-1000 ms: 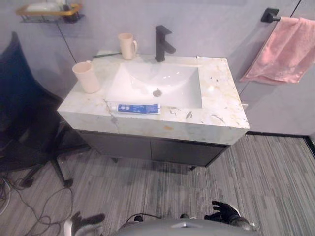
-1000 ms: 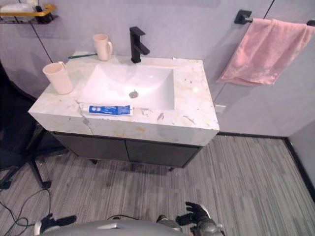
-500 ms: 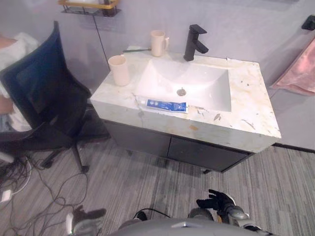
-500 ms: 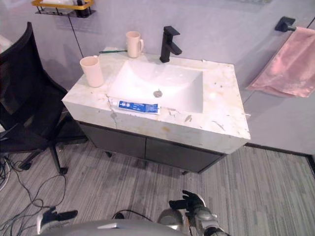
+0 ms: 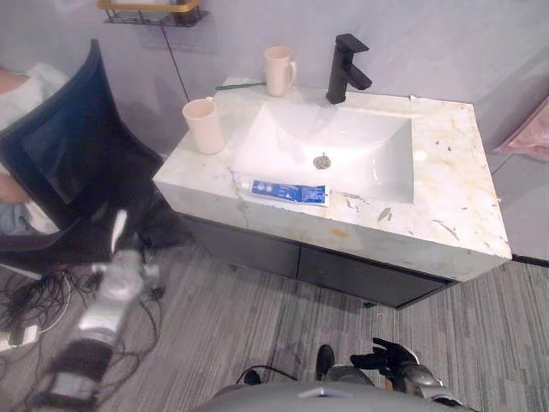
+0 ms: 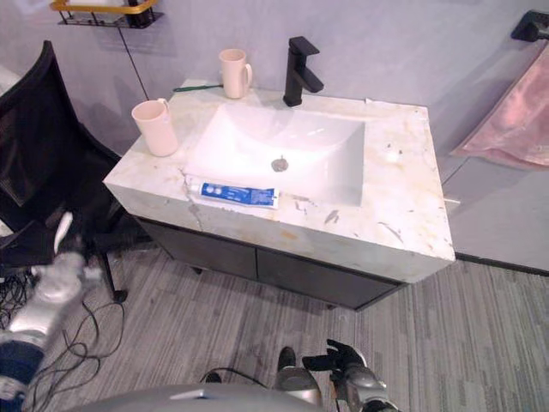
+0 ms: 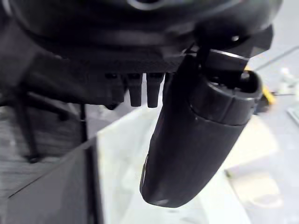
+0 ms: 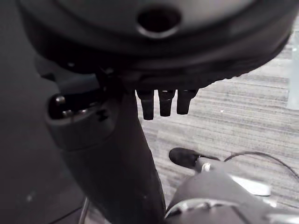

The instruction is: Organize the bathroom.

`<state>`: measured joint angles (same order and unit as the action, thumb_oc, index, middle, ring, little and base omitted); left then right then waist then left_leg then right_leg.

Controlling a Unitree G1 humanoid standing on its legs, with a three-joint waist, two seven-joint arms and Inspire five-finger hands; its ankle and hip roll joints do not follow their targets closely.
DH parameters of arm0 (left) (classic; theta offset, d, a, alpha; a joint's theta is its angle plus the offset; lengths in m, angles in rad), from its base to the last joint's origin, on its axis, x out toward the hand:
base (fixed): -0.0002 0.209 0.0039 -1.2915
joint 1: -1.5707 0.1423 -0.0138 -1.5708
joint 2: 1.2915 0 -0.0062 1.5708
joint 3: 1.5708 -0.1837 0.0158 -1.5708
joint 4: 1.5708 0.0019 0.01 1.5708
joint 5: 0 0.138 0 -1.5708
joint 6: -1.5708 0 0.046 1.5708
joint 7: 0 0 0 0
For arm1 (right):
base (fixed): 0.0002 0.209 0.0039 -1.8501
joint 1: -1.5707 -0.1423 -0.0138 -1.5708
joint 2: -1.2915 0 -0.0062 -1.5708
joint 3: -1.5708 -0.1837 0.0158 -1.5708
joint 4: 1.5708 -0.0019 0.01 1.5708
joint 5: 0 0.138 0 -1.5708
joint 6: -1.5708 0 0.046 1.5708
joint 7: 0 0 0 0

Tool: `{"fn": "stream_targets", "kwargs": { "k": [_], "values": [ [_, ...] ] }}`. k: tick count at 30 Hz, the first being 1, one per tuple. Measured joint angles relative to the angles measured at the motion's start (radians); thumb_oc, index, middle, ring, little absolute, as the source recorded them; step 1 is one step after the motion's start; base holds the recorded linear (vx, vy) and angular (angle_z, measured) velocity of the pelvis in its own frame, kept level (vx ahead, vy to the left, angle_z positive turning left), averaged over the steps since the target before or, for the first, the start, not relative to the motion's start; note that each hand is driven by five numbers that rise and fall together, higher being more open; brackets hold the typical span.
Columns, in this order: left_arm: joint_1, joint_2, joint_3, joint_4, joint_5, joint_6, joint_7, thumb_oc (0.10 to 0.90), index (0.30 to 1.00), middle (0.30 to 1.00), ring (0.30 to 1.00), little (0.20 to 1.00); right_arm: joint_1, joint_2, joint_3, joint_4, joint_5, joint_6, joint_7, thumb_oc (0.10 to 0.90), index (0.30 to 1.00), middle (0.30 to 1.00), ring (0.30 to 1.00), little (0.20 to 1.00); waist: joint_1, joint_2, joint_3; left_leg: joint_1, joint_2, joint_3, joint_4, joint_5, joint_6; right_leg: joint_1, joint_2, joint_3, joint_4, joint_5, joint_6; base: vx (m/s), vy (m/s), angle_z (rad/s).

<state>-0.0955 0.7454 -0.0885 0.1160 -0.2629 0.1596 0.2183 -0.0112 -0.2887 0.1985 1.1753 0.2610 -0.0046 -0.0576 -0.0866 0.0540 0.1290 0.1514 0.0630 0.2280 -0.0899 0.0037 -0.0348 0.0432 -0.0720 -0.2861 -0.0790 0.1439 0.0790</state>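
1. Toothpaste (image 5: 290, 191) lies flat on the front strip of the marble counter (image 5: 455, 193), right along the sink's (image 5: 343, 150) front rim. Its long axis runs left to right, parallel to the counter's front edge; can't tell which end has the cap.
2. Room, left to right: black office chair (image 5: 60, 172) beside the vanity, a yellow-edged wall shelf (image 5: 150, 10) up on the grey wall, then the vanity with dark cabinet doors (image 5: 300, 262) under the marble top, and a pink towel (image 6: 515, 116) hanging on the wall at the far right. Floor is grey striped planks.
3. On the counter, left to right: a pink cup (image 5: 203, 124) on the left edge, a green toothbrush (image 5: 236, 85) lying at the back left corner, a second cup (image 5: 278, 70) just beside it near the wall, and a black tap (image 5: 346, 69) behind the sink.
4. Left hand (image 5: 129, 266) is raised at the left, in front of the chair and a little above counter level, well apart from the toothpaste. In its wrist view the fingers (image 7: 138, 91) look straight-ish and relaxed, holding nothing.
5. Right hand (image 5: 390, 356) hangs low over the floor in front of the vanity, also well apart from the toothpaste, fingers loosely spread and empty.
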Motion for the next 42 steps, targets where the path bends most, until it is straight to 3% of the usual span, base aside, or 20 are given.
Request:
{"fn": "stream_targets", "kwargs": {
  "k": [2, 6, 9, 15, 17, 20, 23, 27, 28, 30, 36, 42],
  "values": [
    [-0.054, 0.069, 0.015, -0.073, 0.0, 0.039, -0.029, 0.8, 0.9, 0.9, 0.9, 0.9, 0.002, -0.008, -0.003, 0.011, 0.0, 0.007, 0.001, 0.8, 0.9, 0.9, 0.9, 0.9, -0.001, 0.0, -0.001, 0.001, 0.0, 0.003, 0.0, -0.001, -0.002, 0.0, 0.0, 0.005, 0.0, 0.0, 0.0, 0.0, -0.042, -0.08],
    [-0.132, 0.221, 0.056, -0.132, -0.001, 0.048, -0.043, 0.8, 0.9, 0.9, 0.9, 0.9, 0.005, -0.009, -0.002, 0.039, 0.031, 0.023, 0.0, 0.8, 0.9, 0.9, 0.9, 0.9, -0.001, -0.002, -0.007, 0.011, 0.0, 0.003, 0.0, -0.003, -0.006, 0.006, 0.001, 0.012, 0.0, 0.0, 0.0, -0.01, -0.036, -0.04],
    [-0.144, 0.273, 0.109, -0.146, -0.005, 0.043, -0.046, 0.8, 0.9, 0.9, 0.9, 0.9, 0.009, -0.008, -0.002, 0.05, 0.039, 0.037, 0.001, 0.8, 0.9, 0.9, 0.9, 0.9, 0.005, -0.001, -0.019, 0.012, 0.0, -0.001, -0.001, -0.003, -0.008, 0.009, 0.0, 0.012, -0.001, -0.001, 0.0, -0.01, -0.007, 0.01],
    [-0.144, 0.336, 0.109, -0.161, -0.04, 0.031, -0.072, 0.8, 0.9, 0.9, 0.9, 0.9, 0.017, -0.006, -0.001, 0.07, 0.04, 0.038, 0.001, 0.8, 0.9, 0.9, 0.9, 0.9, 0.024, -0.003, -0.041, 0.012, -0.001, -0.003, 0.0, -0.004, -0.009, 0.009, -0.001, 0.01, -0.001, -0.001, 0.0, -0.02, -0.01, 0.01],
    [-0.145, 0.408, 0.108, -0.193, -0.053, 0.004, -0.115, 0.8, 0.9, 0.9, 0.9, 0.9, 0.013, -0.006, 0.013, 0.07, 0.042, 0.039, -0.005, 0.8, 0.9, 0.9, 0.9, 0.9, 0.035, -0.008, -0.048, 0.006, -0.004, -0.015, 0.0, 0.0, -0.01, 0.009, -0.006, -0.002, 0.0, -0.001, 0.0, -0.08, -0.016, 0.15],
    [-0.25, 0.476, 0.043, -0.194, -0.143, -0.032, -0.282, 0.8, 0.9, 0.9, 0.9, 0.9, 0.015, -0.005, 0.025, 0.072, 0.042, 0.039, -0.015, 0.8, 0.9, 0.9, 0.9, 0.9, 0.045, -0.01, -0.056, -0.001, -0.009, -0.019, 0.0, 0.003, -0.008, 0.007, -0.012, -0.012, 0.0, -0.001, 0.0, -0.06, 0.003, 0.13],
    [-0.436, 0.529, -0.14, -0.219, -0.196, -0.042, -0.435, 0.8, 0.9, 0.9, 0.9, 0.9, -0.013, -0.006, 0.047, 0.078, 0.039, 0.04, -0.019, 0.8, 0.9, 0.9, 0.9, 0.9, 0.032, -0.004, -0.061, -0.001, -0.019, -0.017, 0.0, 0.004, -0.006, 0.006, -0.02, -0.008, 0.0, 0.003, 0.007, -0.02, 0.002, -0.03],
    [-0.709, 0.529, -0.457, -0.247, -0.209, -0.046, -0.486, 0.8, 0.9, 0.9, 0.9, 0.9, -0.047, -0.003, 0.074, 0.076, 0.039, 0.042, -0.019, 0.8, 0.9, 0.9, 0.9, 0.9, -0.004, 0.017, -0.073, -0.001, -0.023, -0.008, 0.0, 0.004, -0.005, 0.001, -0.023, 0.003, 0.0, 0.005, 0.01, -0.01, 0.0, -0.08],
    [-0.744, 0.527, -0.495, -0.252, -0.212, -0.044, -0.49, 0.8, 0.9, 0.9, 0.9, 0.9, -0.051, -0.003, 0.081, 0.076, 0.039, 0.042, -0.019, 0.8, 0.9, 0.9, 0.9, 0.9, -0.011, 0.022, -0.076, -0.001, -0.022, -0.004, 0.0, 0.003, -0.005, -0.001, -0.022, 0.007, 0.0, 0.005, 0.01, 0.0, 0.0, -0.11],
    [-0.886, 0.522, -0.646, -0.251, -0.214, -0.014, -0.497, 0.8, 0.9, 0.9, 0.9, 0.9, -0.063, -0.001, 0.089, 0.076, 0.039, 0.043, -0.018, 0.8, 0.9, 0.9, 0.9, 0.9, -0.027, 0.033, -0.08, 0.0, -0.019, 0.003, 0.0, 0.002, -0.007, -0.005, -0.017, 0.017, 0.0, 0.006, 0.01, 0.0, 0.0, -0.16],
    [-1.013, 0.465, -0.736, -0.181, -0.189, 0.023, -0.551, 0.8, 0.9, 0.9, 0.9, 0.9, -0.066, -0.013, 0.087, 0.076, 0.039, 0.045, -0.019, 0.8, 0.9, 0.9, 0.9, 0.9, -0.06, 0.077, -0.084, 0.01, -0.012, 0.028, 0.0, -0.003, -0.013, -0.009, -0.007, 0.043, 0.0, 0.005, 0.01, 0.01, 0.003, -0.13],
    [-1.006, 0.454, -0.8, -0.006, -0.101, -0.006, -0.636, 0.8, 0.9, 0.9, 0.9, 0.9, -0.062, -0.02, 0.084, 0.072, 0.039, 0.058, -0.019, 0.8, 0.9, 0.9, 0.9, 0.9, -0.061, 0.087, -0.09, 0.01, -0.005, 0.044, 0.0, -0.008, -0.016, -0.016, 0.001, 0.051, -0.001, 0.0, 0.014, 0.0, 0.004, -0.08]
  ]
}}
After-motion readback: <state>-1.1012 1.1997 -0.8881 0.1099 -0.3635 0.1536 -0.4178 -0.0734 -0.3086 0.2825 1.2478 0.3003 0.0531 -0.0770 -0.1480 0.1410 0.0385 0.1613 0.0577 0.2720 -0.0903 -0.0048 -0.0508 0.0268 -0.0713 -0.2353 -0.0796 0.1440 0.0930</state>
